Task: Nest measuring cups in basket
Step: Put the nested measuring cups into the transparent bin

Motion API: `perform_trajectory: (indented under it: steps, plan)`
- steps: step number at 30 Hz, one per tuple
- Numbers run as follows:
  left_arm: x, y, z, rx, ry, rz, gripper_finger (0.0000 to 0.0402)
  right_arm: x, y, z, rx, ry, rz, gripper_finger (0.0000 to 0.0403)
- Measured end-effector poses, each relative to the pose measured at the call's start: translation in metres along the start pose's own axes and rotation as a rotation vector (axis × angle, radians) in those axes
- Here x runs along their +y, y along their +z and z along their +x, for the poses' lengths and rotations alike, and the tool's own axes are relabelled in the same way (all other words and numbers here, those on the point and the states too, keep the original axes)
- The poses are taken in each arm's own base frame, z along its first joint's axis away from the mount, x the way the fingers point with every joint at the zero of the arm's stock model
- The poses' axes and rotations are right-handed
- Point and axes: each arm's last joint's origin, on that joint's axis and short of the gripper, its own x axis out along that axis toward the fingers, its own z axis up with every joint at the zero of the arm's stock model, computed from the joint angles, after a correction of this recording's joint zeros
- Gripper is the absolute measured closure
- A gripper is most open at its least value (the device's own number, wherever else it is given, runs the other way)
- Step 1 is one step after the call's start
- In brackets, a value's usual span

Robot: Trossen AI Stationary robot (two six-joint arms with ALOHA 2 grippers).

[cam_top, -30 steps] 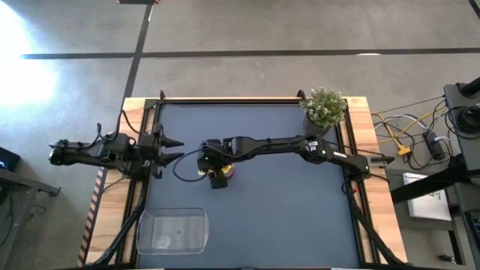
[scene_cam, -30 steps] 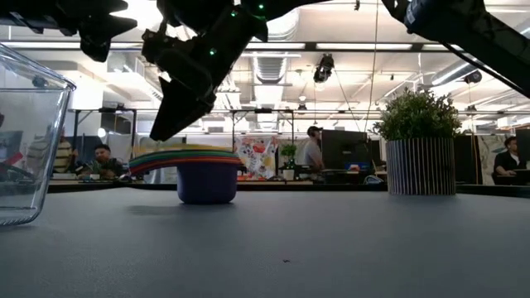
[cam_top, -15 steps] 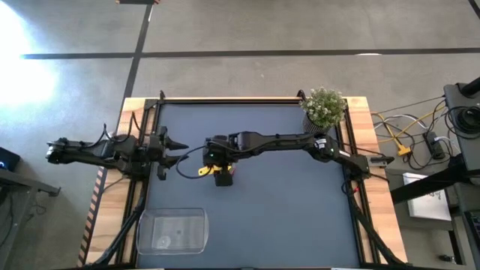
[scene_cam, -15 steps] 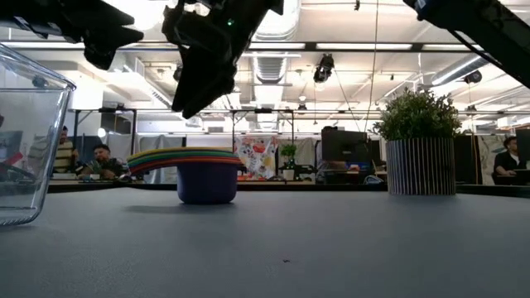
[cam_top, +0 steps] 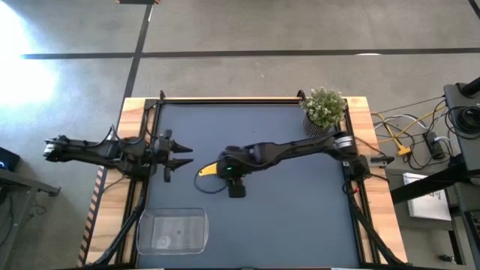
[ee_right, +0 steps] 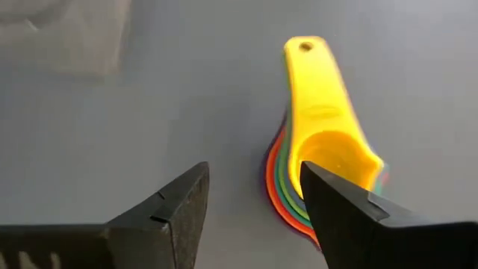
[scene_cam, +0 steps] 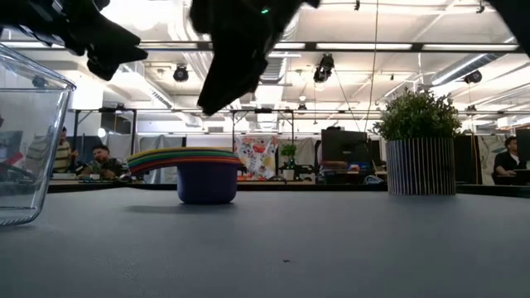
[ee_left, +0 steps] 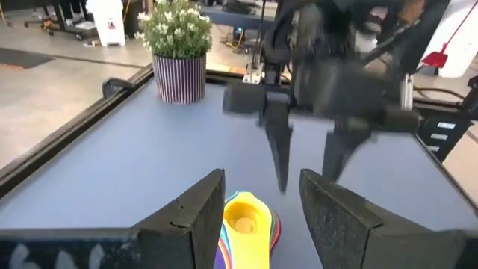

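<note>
The measuring cups (cam_top: pixel 205 170) sit nested in one stack on the dark mat, the yellow cup (ee_right: pixel 323 131) on top and a dark blue one (scene_cam: pixel 206 182) at the bottom on the table. My right gripper (cam_top: pixel 235 186) hangs open above the stack, slightly toward the near side, high over it in the low view (scene_cam: pixel 240 50). It touches nothing. My left gripper (cam_top: pixel 186 155) is open and raised left of the stack, its fingers framing the cups (ee_left: pixel 246 220) from a distance. The clear basket (cam_top: pixel 172 231) stands near the table's near-left corner.
A potted plant (cam_top: pixel 324 109) in a striped pot stands at the far-right corner. The basket wall (scene_cam: pixel 29 141) rises at the low view's left. Bare mat lies right of and nearer than the stack. People sit in the room behind the table.
My right gripper has risen away from the stack and drifted toward the near edge and a little right. My left gripper has edged right, toward the stack. The stacked cups have stayed where they were.
</note>
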Motion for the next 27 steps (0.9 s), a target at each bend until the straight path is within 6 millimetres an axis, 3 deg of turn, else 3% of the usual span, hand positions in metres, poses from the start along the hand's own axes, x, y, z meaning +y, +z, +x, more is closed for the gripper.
perform_trajectory:
  steps: [4, 12, 19, 27]
  plan:
    - [-0.001, 0.002, 0.005, -0.009, -0.002, -0.054, 0.0244, 0.012, -0.02, -0.027, -0.191, 0.009, 0.028, 0.0214]
    - [-0.004, -0.003, 0.02, 0.051, 0.009, -0.041, 0.0244, 0.065, -0.074, -0.07, -0.592, 0.027, -0.012, 0.0219]
    - [-0.007, 0.0, 0.031, 0.158, 0.028, -0.013, 0.024, 0.101, -0.119, -0.07, -0.712, -0.027, -0.003, 0.0218]
    - [-0.016, 0.003, 0.057, 0.339, -0.039, 0.064, 0.0174, 0.113, -0.129, -0.067, -0.716, -0.003, -0.013, 0.0218]
